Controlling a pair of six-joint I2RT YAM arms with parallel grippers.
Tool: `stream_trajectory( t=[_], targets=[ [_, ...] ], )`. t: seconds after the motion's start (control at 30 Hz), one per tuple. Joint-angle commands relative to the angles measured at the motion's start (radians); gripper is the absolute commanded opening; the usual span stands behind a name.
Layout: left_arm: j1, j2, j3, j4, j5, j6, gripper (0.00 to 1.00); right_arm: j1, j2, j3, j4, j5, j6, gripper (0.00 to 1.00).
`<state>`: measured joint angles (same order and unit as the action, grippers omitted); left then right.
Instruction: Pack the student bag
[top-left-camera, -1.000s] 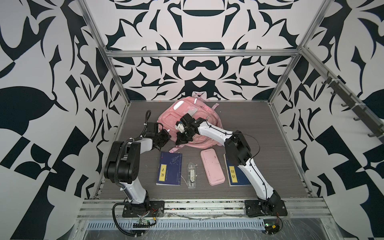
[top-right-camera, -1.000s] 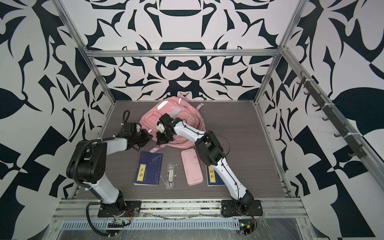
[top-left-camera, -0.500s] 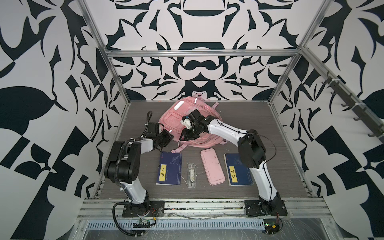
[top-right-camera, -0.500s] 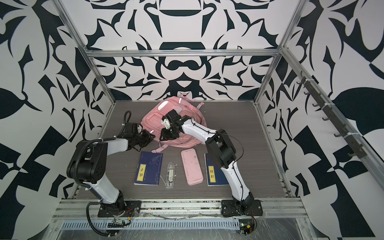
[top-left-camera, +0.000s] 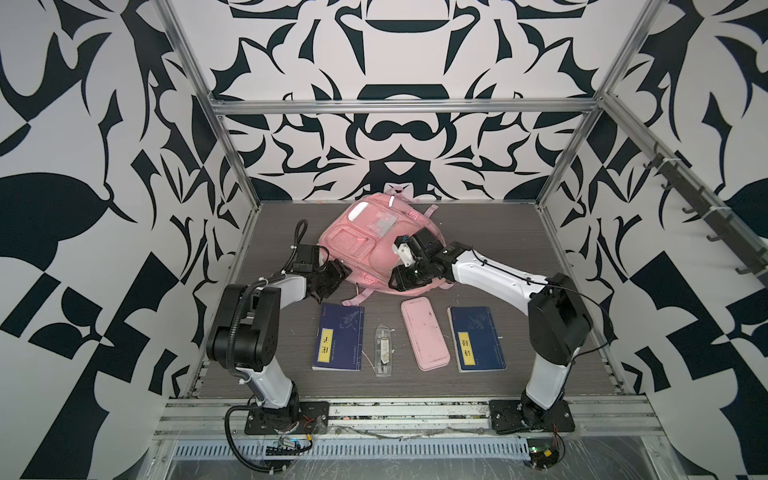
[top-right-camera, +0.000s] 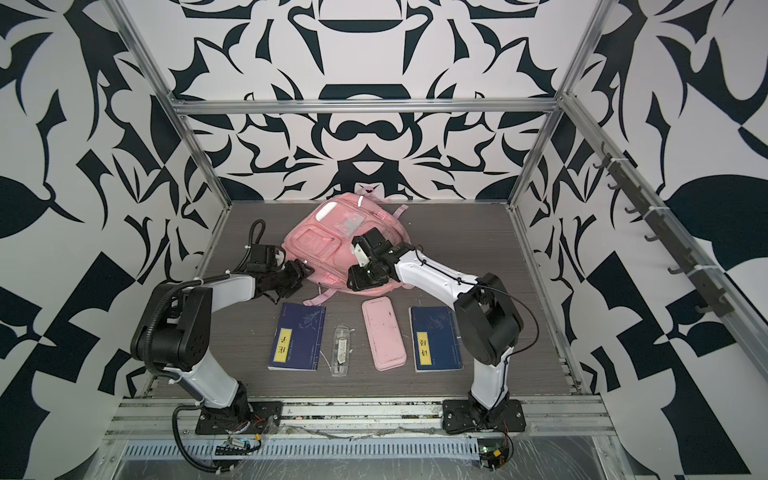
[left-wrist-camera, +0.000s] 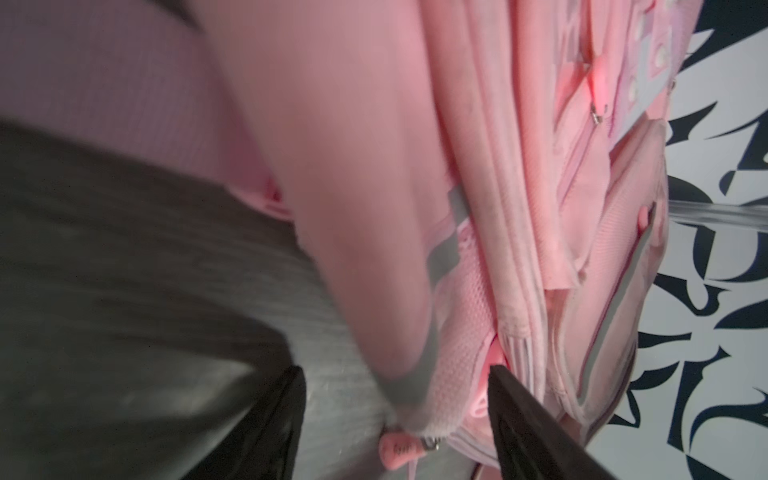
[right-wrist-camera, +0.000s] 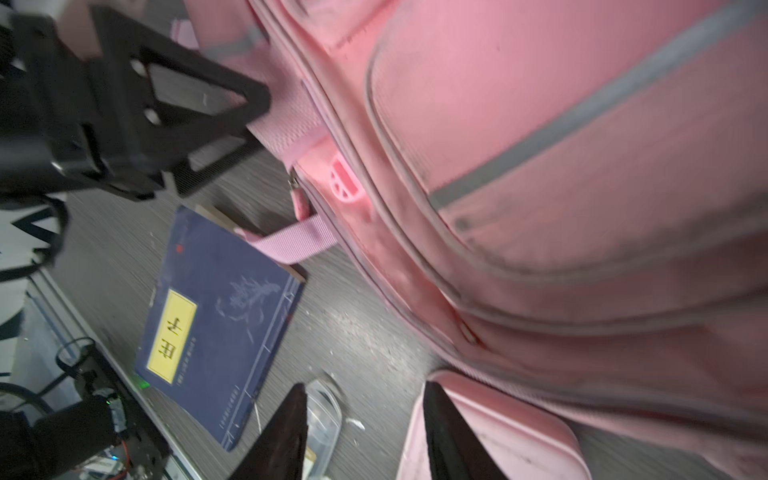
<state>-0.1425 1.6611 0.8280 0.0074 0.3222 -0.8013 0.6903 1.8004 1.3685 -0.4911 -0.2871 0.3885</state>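
Left tool (left-wrist-camera: 395, 370) gapes around a corner of the bag (left-wrist-camera: 519, 208); right tool (right-wrist-camera: 365, 386) hangs open and empty beside it. Only the top views show the right-hand book (top-left-camera: 477, 338).

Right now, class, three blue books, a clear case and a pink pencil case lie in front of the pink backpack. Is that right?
Two blue books, not three. Both top views show the left blue book and the right blue book ending the row, the clear case and pink pencil case between them, in front of the pink backpack.
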Motion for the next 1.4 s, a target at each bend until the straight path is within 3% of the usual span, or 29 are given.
stream_trajectory(
  t=[0.0,0.17,0.33,0.6,0.9,1.37],
  targets=[
    [0.001,-0.101,0.03,-0.152,-0.091,0.105,0.8,-0.003,-0.113,-0.074,0.034,0.054,-0.009,0.5],
    [0.002,-0.196,0.028,-0.25,-0.172,0.183,0.84,-0.012,-0.198,-0.17,0.031,0.076,-0.002,0.52],
    [0.002,-0.259,0.027,-0.335,-0.16,0.233,0.84,-0.028,-0.255,-0.22,0.026,0.064,0.005,0.53],
    [0.003,-0.395,-0.062,-0.509,-0.246,0.228,0.84,0.017,-0.253,-0.291,0.177,-0.102,0.13,0.54],
    [0.003,-0.495,-0.226,-0.518,-0.207,0.143,0.84,0.222,-0.058,-0.143,0.253,-0.105,0.21,0.53],
    [0.002,-0.426,-0.31,-0.435,-0.138,0.092,0.83,0.327,0.11,-0.052,0.31,-0.098,0.273,0.51]
  ],
)
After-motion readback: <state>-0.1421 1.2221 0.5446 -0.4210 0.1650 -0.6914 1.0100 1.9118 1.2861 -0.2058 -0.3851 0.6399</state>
